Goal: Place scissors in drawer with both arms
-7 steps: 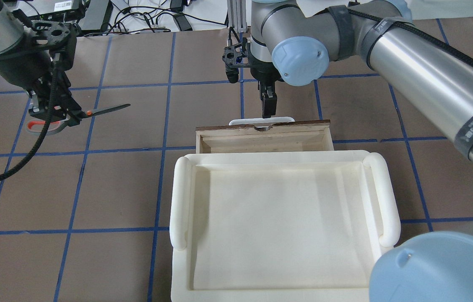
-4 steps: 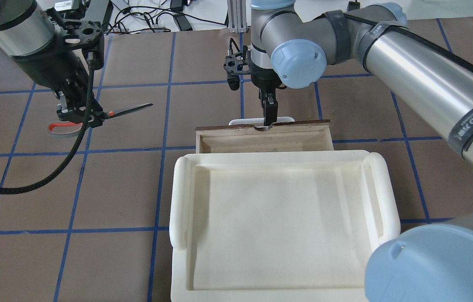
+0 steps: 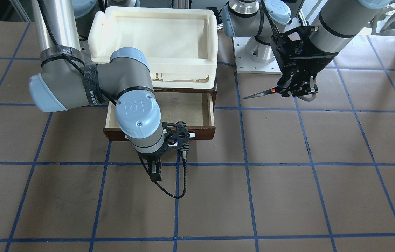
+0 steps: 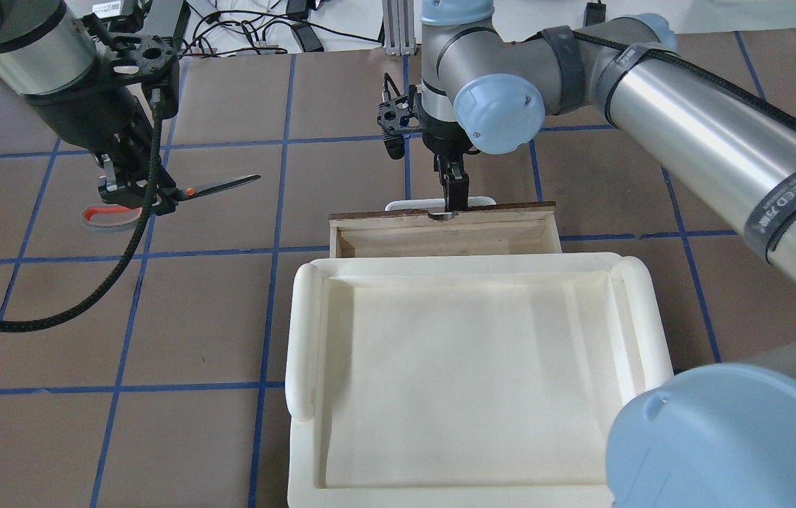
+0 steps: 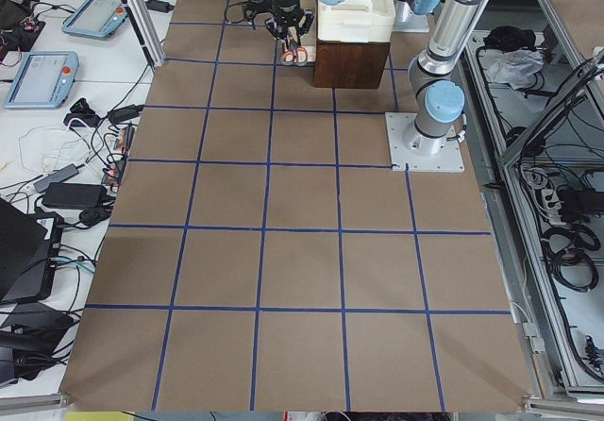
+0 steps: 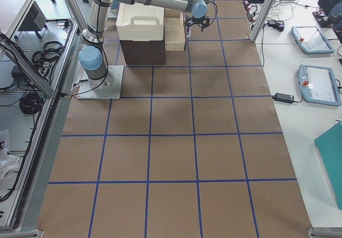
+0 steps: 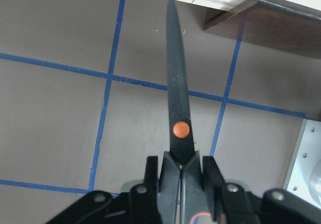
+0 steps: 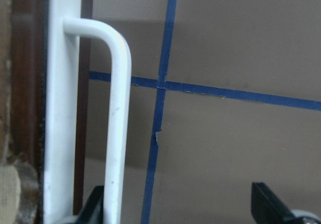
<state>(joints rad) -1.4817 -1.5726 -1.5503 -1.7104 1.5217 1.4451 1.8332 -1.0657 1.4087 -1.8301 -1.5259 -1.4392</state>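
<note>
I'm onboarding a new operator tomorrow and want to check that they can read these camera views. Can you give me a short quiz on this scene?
1. True or false: the scissors already lie inside the drawer.
2. Fill the blank: the right end effector is open, close to the drawer's white bar ____.
3. Which end effector grips the scissors? A the left one; B the right one; C neither.
Key: 1 false: they are held off to the side of the open drawer. 2 handle. 3 A: the left end effector is shut on them.
</note>
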